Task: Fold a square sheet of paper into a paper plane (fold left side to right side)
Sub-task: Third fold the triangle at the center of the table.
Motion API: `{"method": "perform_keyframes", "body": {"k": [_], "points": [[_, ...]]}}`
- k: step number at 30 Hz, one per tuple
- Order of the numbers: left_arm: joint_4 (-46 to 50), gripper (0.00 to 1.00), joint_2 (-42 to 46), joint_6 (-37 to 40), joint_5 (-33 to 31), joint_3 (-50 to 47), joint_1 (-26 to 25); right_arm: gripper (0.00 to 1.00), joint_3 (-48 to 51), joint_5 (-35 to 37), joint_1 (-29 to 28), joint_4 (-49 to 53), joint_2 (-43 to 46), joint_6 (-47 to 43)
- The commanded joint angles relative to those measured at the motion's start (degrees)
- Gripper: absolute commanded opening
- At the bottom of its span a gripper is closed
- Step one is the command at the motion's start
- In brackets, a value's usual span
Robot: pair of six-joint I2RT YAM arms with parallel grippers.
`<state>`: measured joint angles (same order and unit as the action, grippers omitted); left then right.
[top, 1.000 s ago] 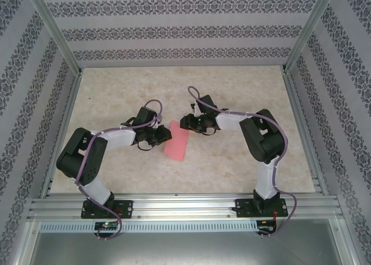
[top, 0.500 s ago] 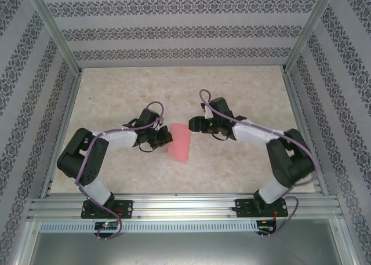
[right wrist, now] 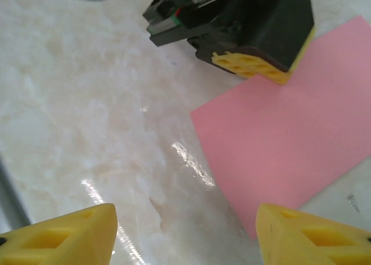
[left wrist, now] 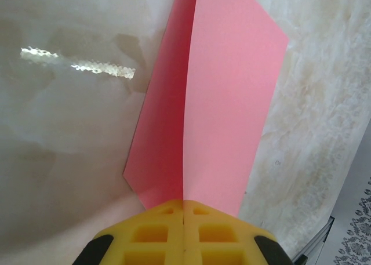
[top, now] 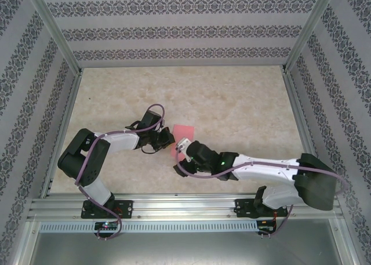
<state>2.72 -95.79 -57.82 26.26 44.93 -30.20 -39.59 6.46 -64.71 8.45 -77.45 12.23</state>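
Here, on a pale marbled table [top: 232, 97], a salmon-pink sheet of paper [top: 184, 130] is seen near the middle, between the two arms. The left gripper [top: 164, 138] is closed tight on the sheet's left edge. In the left wrist view its yellow pads [left wrist: 183, 218] are pressed together with the paper [left wrist: 226, 102] pinched between them, and two layers are seen meeting along a line that runs away from the pads. The right gripper [top: 181, 147] is held over the sheet's near end. Its yellow fingers [right wrist: 64, 236] are spread wide apart, and nothing is gripped between them.
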Motion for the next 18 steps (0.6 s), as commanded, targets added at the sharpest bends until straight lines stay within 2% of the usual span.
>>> {"method": "perform_keyframes", "body": {"k": [1,6,12,18], "points": [[-1.62,0.00,1.09,-1.28,-0.88,-0.54,-0.92,0.65,-5.35,10.38,-2.54,2.80,-5.52,-6.39],[-0.95,0.00,1.39,-0.82,-0.95,-0.23,-0.96,0.65,-11.19,12.78,-4.18,3.70,-13.61,-10.59],[-0.79,0.00,1.17,-0.67,-0.77,-0.10,-0.98,0.65,-14.30,15.14,-4.15,4.15,-19.23,-12.07],[-0.72,0.00,1.00,-0.54,-0.68,0.12,-0.93,0.54,-16.14,16.86,-4.11,4.51,-21.72,-11.40]]}}
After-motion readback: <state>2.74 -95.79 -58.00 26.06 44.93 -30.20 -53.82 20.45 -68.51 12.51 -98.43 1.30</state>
